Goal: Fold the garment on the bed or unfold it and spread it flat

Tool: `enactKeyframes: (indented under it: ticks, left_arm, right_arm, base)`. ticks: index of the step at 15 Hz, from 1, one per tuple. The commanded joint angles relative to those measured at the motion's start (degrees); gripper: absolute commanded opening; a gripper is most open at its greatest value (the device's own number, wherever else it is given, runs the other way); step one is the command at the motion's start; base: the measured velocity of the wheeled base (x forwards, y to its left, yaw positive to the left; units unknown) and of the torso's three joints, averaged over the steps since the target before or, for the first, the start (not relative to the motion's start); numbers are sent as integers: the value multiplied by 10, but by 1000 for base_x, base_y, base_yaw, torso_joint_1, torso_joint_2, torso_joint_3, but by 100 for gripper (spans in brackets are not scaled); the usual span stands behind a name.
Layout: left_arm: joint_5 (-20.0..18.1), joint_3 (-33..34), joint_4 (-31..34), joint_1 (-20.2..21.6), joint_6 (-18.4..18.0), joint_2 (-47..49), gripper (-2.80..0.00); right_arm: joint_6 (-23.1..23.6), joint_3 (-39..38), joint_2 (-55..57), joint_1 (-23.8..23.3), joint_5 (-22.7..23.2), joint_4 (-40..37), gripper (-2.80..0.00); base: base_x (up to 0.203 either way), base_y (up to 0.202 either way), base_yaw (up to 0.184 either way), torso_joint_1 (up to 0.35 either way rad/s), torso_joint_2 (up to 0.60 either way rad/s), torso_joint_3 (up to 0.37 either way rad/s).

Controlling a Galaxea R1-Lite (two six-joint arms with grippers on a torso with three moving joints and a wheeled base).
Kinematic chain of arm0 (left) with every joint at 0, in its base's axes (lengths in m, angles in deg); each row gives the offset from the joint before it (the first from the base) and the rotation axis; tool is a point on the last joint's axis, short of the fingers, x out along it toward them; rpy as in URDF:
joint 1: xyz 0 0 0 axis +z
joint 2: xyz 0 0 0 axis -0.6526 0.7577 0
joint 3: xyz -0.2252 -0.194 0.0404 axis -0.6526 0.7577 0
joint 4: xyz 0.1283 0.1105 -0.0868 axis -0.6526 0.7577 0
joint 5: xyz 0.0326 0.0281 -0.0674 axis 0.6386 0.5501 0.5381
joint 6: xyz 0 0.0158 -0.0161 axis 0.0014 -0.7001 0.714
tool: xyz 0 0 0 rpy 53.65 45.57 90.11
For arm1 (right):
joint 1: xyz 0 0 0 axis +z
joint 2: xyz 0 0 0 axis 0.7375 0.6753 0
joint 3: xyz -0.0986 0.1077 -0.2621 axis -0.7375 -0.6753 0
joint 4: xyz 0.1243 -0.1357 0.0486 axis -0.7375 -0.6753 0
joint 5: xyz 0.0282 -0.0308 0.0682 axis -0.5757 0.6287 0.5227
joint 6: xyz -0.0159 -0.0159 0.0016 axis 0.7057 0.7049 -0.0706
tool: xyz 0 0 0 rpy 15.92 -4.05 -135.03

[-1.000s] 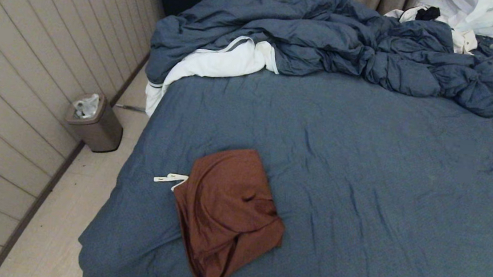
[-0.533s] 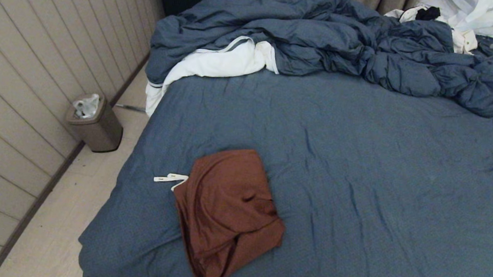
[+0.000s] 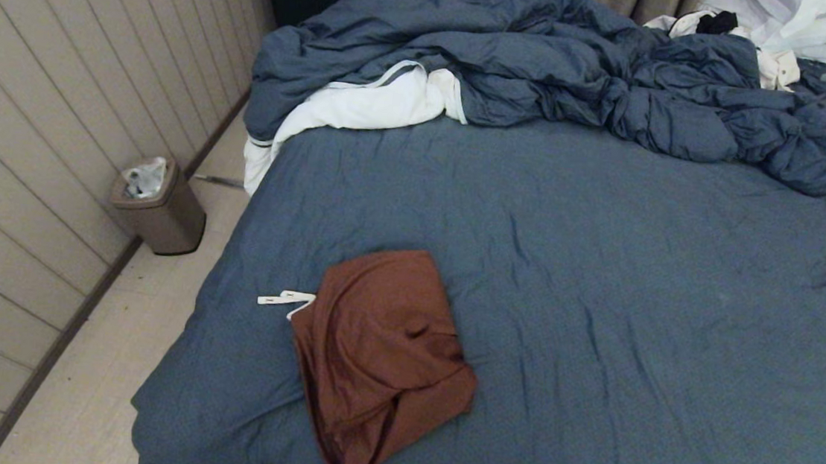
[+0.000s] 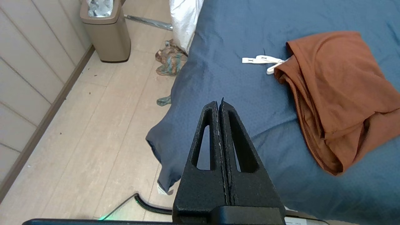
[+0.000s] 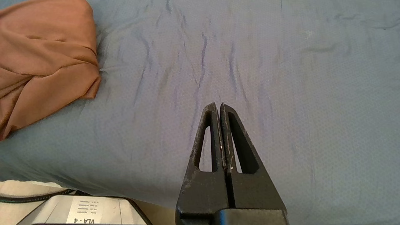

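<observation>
Nearest to the robot, both arms are low at the near edge of the bed point(image 3: 602, 293) and do not appear in the head view; each shows only in its own wrist view. The left gripper point(image 4: 220, 104) has its jaws pressed together with nothing between them, and it hangs over the near left corner of the mattress, where the sheet drops to the floor. The right gripper point(image 5: 218, 107) also has its jaws fully closed and empty, above bare wrinkled sheet, with the shorts off toward the robot's left. A little farther in, the rust-brown shorts point(image 3: 380, 356) lie on the near left part of the bed, well apart from both grippers. They are not spread flat: the fabric is doubled over itself in a loose, uneven bundle, with one corner trailing toward the near edge and the white drawstring point(image 3: 286, 299) sticking out on the sheet beside the waistband. I judge that the task is over; both arms are at rest, and the shorts are left lying folded over. At the far end of the bed a rumpled blue duvet point(image 3: 569, 66) is piled up.
</observation>
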Motion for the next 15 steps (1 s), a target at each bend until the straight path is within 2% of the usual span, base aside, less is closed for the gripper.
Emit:
enactKeyframes:
  ticks: [1,15]
  left_arm:
    - [0,0,-1,0,0,1,-280]
    - [1,0,-1,0,0,1,-280]
  right_arm:
    - [0,0,3,0,-1,0,-280]
    - [-3,0,3,0,-2,1,-280]
  base:
    - [0,0,0,0,0,0]
    - [0,0,0,0,0,0]
